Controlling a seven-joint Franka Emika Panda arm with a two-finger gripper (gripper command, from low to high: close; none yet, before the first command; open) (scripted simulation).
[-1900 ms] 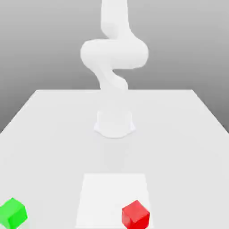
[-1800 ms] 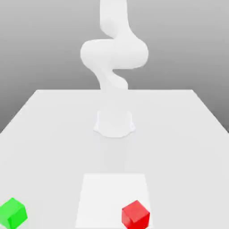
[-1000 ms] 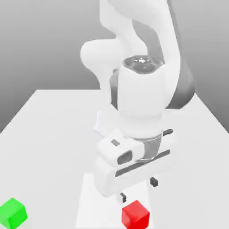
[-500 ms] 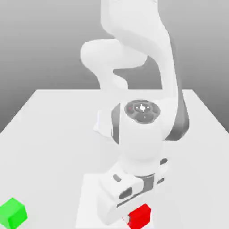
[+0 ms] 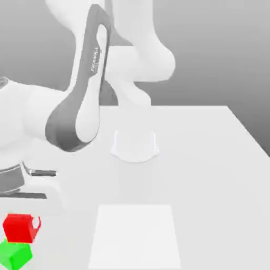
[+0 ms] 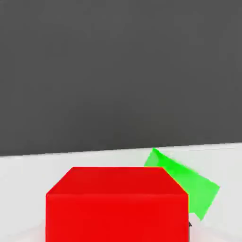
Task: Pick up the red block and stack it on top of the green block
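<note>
Red block (image 5: 20,228): level, just above the green block (image 5: 15,255), near the surface (image 5: 211,174) front-left corner in the exterior view.
Fingers (image 5: 36,224): clamped on the red block.
Room: open surface toward the exterior view's right.

My arm (image 5: 79,105) bends low over table's (image 5: 211,158) near corner, exterior view's left. Red block (image 5: 20,228) sits just above green block (image 5: 15,254), under my hand. White finger (image 5: 36,228) touches red block's side. Pale square patch (image 5: 134,234) lies well apart.
</note>
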